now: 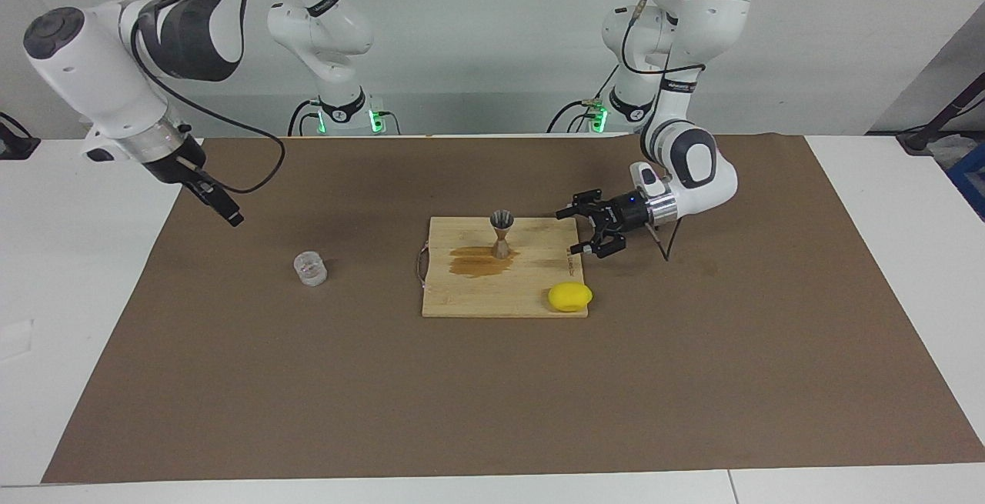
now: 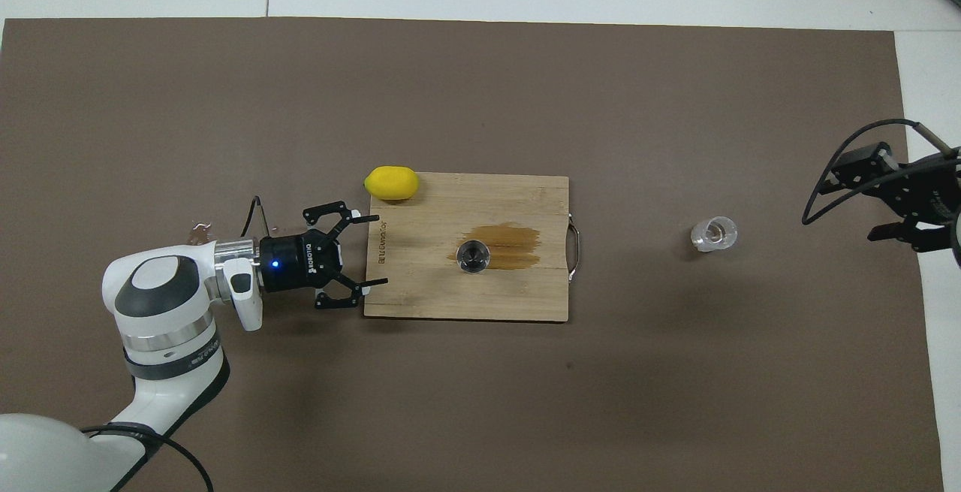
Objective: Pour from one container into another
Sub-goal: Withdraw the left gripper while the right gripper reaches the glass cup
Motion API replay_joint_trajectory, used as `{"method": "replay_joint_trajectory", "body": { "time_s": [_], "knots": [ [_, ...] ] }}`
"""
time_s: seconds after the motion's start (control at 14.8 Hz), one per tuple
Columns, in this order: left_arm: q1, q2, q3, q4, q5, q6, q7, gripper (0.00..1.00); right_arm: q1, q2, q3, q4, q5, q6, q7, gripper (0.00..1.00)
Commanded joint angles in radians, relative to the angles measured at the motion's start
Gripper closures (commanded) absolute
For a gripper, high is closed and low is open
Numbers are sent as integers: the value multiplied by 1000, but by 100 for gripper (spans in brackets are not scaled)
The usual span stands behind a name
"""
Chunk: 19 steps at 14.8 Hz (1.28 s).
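1. Left hand (image 1: 582, 231), seen in the facing view, is released: its fingers stand apart and grasp nothing. It is low over the edge of the wooden board (image 1: 539, 288) that is toward the left arm's end of the counter.
2. From this hand, the metal jigger (image 1: 502, 234) stands upright on the board, apart from the fingers, toward the right arm's end. A brown wet stain (image 1: 477, 262) lies on the board at the jigger's foot.
3. A yellow lemon (image 1: 570, 296) lies near the left hand, at the board's corner, farther from the robots.
4. The right hand (image 1: 223, 208) is up over the brown mat (image 1: 492, 396) near its edge at the right arm's end. It is released. The clear glass cup (image 1: 310, 268) stands on the mat close to this hand, and nothing touches it.
5. In the overhead view, the left hand (image 2: 368, 249) is again released, its fingertips just at the board's (image 2: 465, 304) short edge. The jigger (image 2: 473, 255) is on the board's middle, well clear of it, with the stain (image 2: 514, 244) beside it.
6. The lemon (image 2: 391, 182) touches the board's corner, close to the left hand.
7. The right hand (image 2: 875, 203) is at the mat's (image 2: 480, 417) edge, and the glass cup (image 2: 714, 233) stands apart from it, between this hand and the board.
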Motion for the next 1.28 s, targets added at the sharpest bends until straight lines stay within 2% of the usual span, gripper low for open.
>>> {"method": "replay_joint_trajectory", "body": {
  "time_s": [0.0,0.27,0.54,0.74,0.95,1.22],
  "knots": [
    [92,-32,-5,-24,169,-54,19,0,-42,80,9,-9,78,80,60,9],
    [204,-27,-3,27,454,-113,20,0,-39,138,9,-9,100,151,83,9],
    [385,-18,-3,128,769,-244,40,0,-45,172,9,-12,144,187,100,9],
    [485,3,-3,281,951,-354,53,0,-47,204,9,-12,182,218,113,10],
    [543,5,-3,456,1126,-477,53,0,-47,223,9,-25,208,266,182,10],
    [572,-7,0,655,1277,-607,53,0,-94,264,9,-45,352,267,202,6]
  ]
}}
